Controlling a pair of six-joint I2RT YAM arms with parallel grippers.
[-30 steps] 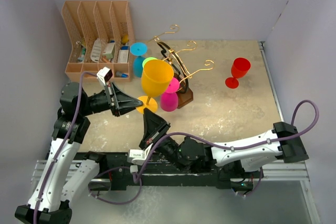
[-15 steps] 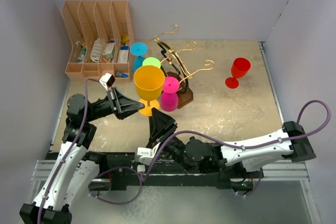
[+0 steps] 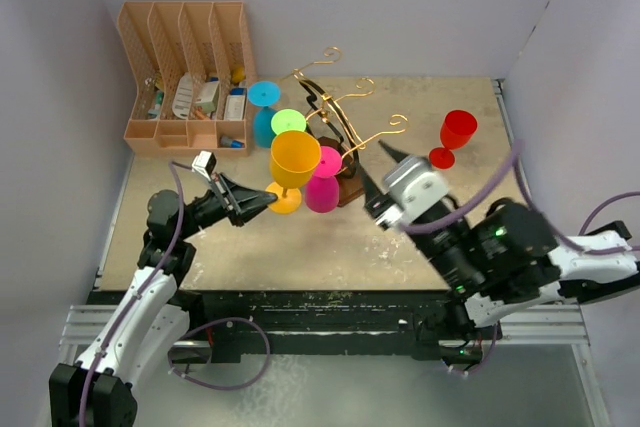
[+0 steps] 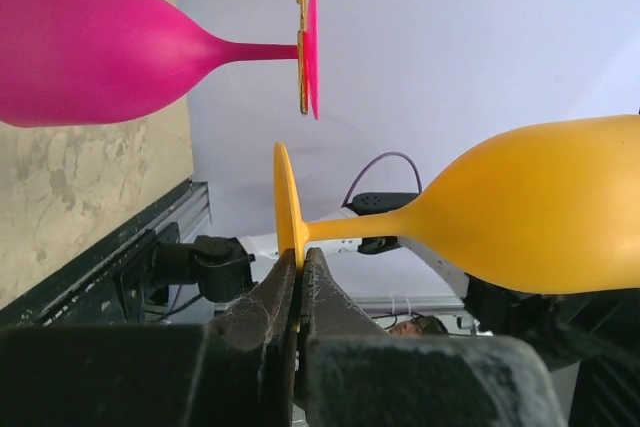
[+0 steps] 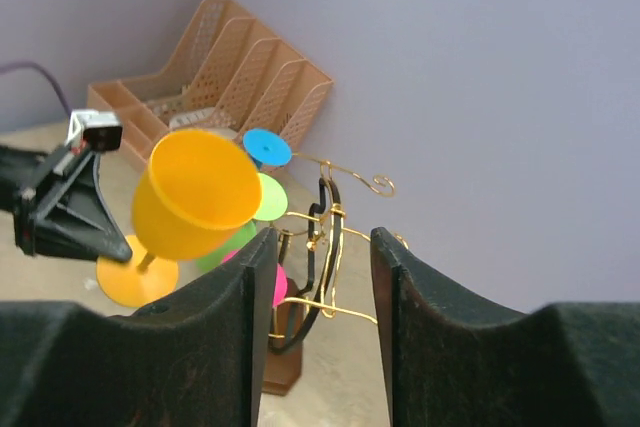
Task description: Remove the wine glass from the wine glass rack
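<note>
An orange wine glass (image 3: pixel 295 157) is off the rack, upright and tilted, held just left of it. My left gripper (image 3: pixel 262 200) is shut on the rim of its foot (image 4: pixel 286 209); in the left wrist view the left gripper (image 4: pixel 300 259) pinches that thin disc. The gold wire wine glass rack (image 3: pixel 345 132) on its dark base still carries a magenta glass (image 3: pixel 322 192), a green one (image 3: pixel 288 122) and a blue one (image 3: pixel 264 95). My right gripper (image 3: pixel 375 169) hangs open and empty to the rack's right, facing the rack (image 5: pixel 335 237).
A red wine glass (image 3: pixel 457 135) stands on the table at the right. The tan slotted organiser (image 3: pixel 185 72) fills the back left corner. Walls close in the table at the left, back and right.
The right arm swung from under the orange glass to the rack's right, rose, and its gripper opened. The left gripper closed on the glass's foot and sank.
</note>
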